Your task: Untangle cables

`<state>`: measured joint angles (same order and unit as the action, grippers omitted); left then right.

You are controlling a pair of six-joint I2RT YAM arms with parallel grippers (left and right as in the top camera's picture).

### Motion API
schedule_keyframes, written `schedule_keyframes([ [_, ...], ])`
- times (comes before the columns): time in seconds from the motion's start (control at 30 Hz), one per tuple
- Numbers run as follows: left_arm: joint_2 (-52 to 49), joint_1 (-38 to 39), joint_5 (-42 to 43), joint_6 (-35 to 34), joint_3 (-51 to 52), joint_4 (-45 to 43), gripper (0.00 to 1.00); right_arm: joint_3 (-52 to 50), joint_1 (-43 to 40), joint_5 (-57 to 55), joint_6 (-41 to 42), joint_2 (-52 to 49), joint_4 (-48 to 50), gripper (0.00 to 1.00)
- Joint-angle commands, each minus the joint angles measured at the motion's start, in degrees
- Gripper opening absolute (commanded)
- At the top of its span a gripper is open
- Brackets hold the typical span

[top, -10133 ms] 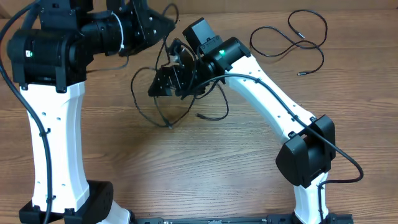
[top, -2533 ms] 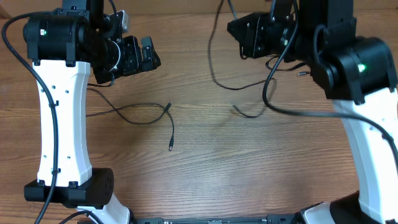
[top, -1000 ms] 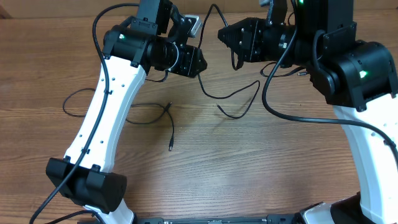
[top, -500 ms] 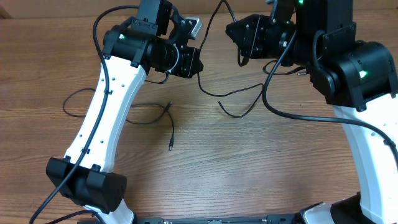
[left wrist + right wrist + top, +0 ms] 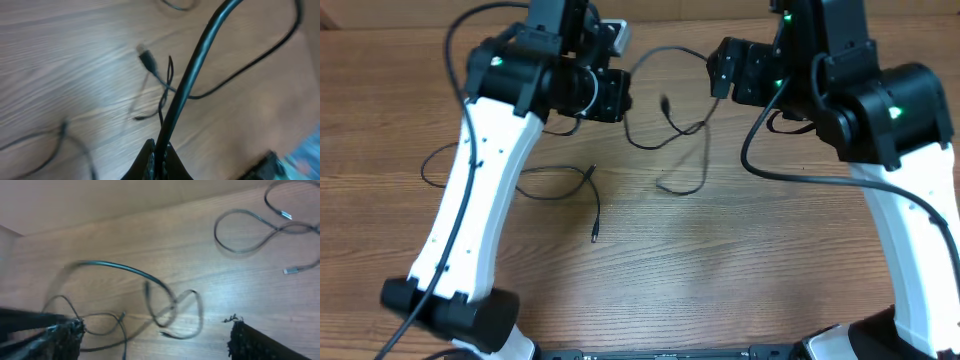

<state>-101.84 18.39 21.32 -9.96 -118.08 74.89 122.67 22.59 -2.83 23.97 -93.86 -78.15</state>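
Left tool (image 5: pixel 160 150) clamped on cable (image 5: pixel 189 75); right tool (image 5: pixel 154 330) spread wide, gripping nothing.

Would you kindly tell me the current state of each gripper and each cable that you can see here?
held cable: raised, sagging in loose loops below the left gripper.
loose cable: lying flat on the table, untouched.
looped cable: lying apart on the table, untouched.
left gripper: fingers shut on the held cable.
right gripper: fingers wide open, holding nothing.
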Motion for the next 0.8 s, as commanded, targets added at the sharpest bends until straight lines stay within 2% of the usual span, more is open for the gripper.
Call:
schedule_keyframes([
  [0.0, 3.02, 0.28, -14.32, -6.23, -1.99, 2.86, 0.04, 0.28, 0.17, 2.14, 0.0, -2.32, -2.05, 0.96],
  [0.1, 2.86, 0.26, -24.9, -13.31, -1.99, 6.69, 0.04, 0.28, 0.17, 9.64, -1.7, -4.46, -4.85, 0.98],
  [0.2, 2.86, -0.02, -25.55, -16.44, -1.99, 7.45, 0.04, 0.28, 0.24, 16.39, -4.31, -6.45, -5.84, 0.98],
  [0.43, 2.86, -0.07, -19.63, -19.02, -1.99, 6.49, 0.04, 0.22, 2.05, 29.64, -17.33, -10.75, -6.19, 1.0],
  [0.57, 2.86, -0.42, -18.97, -22.58, -1.99, 6.23, 0.04, 0.17, 3.54, 29.94, -21.53, -11.06, -5.99, 1.0],
  [0.77, 2.89, -2.73, -7.5, -24.09, -2.1, 3.3, 0.04, 0.17, 6.78, 29.92, -31.85, -11.06, -4.33, 1.0],
])
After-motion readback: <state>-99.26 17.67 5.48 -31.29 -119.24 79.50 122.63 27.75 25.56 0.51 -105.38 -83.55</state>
